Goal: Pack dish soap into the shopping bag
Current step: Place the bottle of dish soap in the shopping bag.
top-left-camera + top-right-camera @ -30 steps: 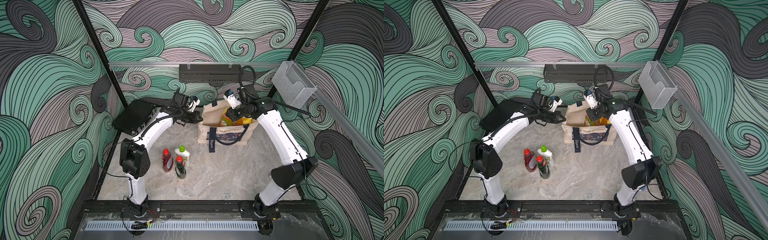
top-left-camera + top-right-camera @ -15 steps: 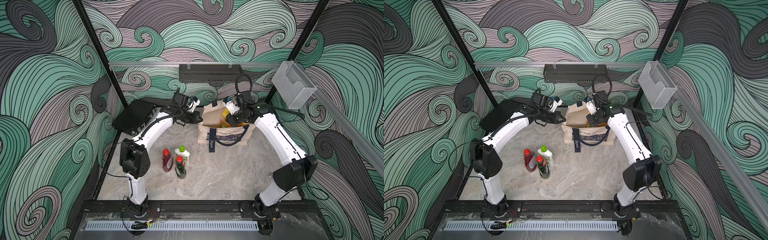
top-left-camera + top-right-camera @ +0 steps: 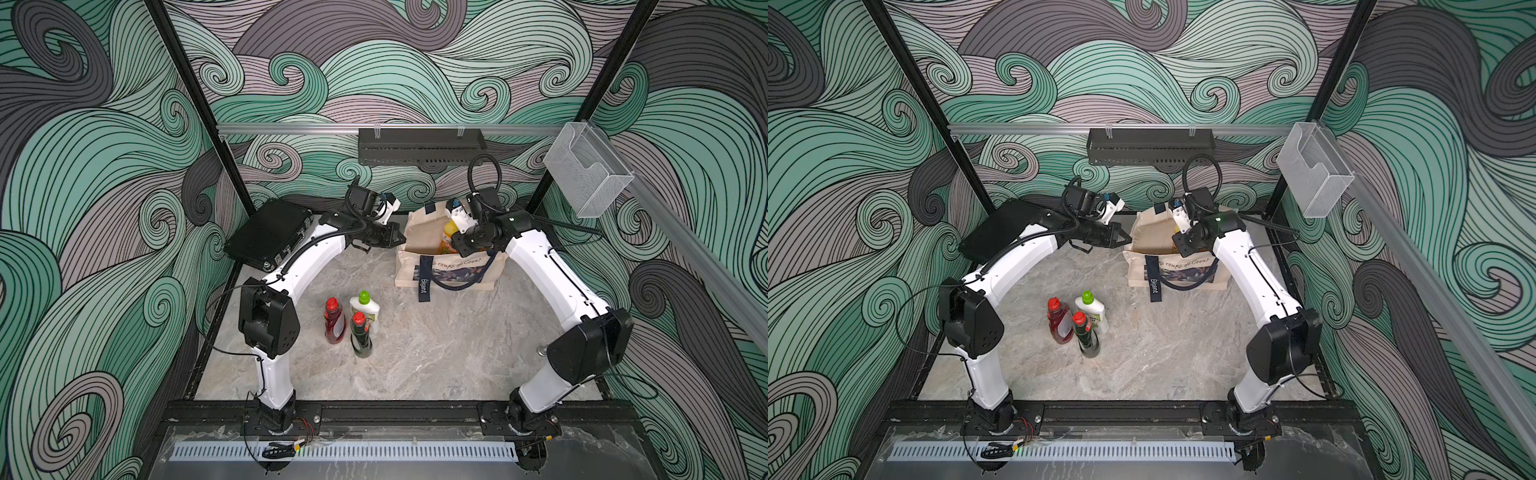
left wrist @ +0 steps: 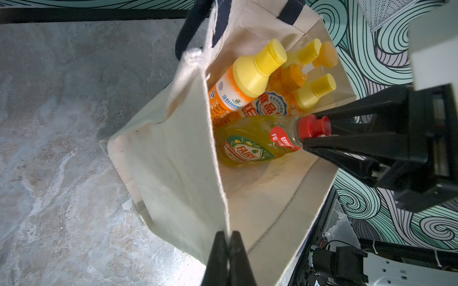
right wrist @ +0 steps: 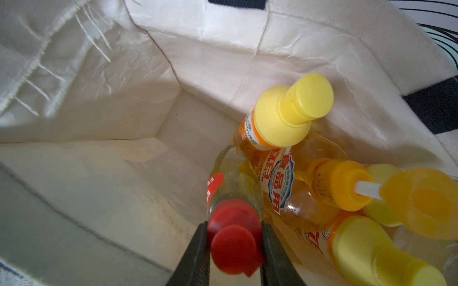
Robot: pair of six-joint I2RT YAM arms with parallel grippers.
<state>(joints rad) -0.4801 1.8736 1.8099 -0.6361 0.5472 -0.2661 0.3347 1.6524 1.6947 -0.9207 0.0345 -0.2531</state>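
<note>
Right jaws: gripping yellow bottle (image 4: 247, 146) by its red cap (image 5: 234, 245), inside bag (image 3: 424, 232).
Left jaws: pinching bag's 9 o'clock rim.
Risk: bottle leans; released, it may topple onto orange bottles (image 5: 285, 116).

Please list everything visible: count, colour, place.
shopping bag: 1, cream, table's back
orange bottles: 3, yellow caps, in bag
pump bottle: 1, amber, in bag
yellow bottle: 1, red cap, in bag
red bottle: 1, red, on table
white bottle: 1, green cap, on table
dark-green bottle: 1, red cap, on table
case: 1, black, back corner
rack: 1, black, back rail
holder: 1, clear, side rail
left tool: 1, black, pinching bag rim
right tool: 1, black, gripping yellow bottle's cap
</note>
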